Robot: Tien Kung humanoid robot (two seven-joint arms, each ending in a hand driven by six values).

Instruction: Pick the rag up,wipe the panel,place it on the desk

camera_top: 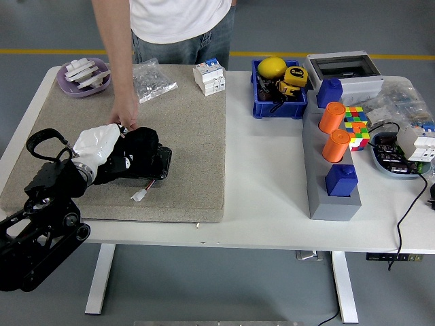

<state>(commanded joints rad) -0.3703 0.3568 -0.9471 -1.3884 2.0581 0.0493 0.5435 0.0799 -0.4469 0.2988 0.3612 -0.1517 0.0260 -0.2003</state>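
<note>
A black rag point(141, 157) lies bunched on a flat black panel, on the beige mat point(194, 146) that covers the table's left half. My left hand point(100, 145), white with a black arm, comes in from the lower left and presses on the rag's left side with its fingers closed on it. A person stands at the far side, and their hand point(126, 117) holds the far edge of the black panel under the rag. My right arm is out of view.
A small white connector point(140, 195) lies on the mat in front of the rag. A purple dish point(85, 75), a plastic bag point(153, 80) and a white breaker point(210, 76) stand along the mat's far edge. A blue bin point(279, 89), a grey block with orange cylinders point(332, 173) and a colour cube point(357, 126) stand to the right.
</note>
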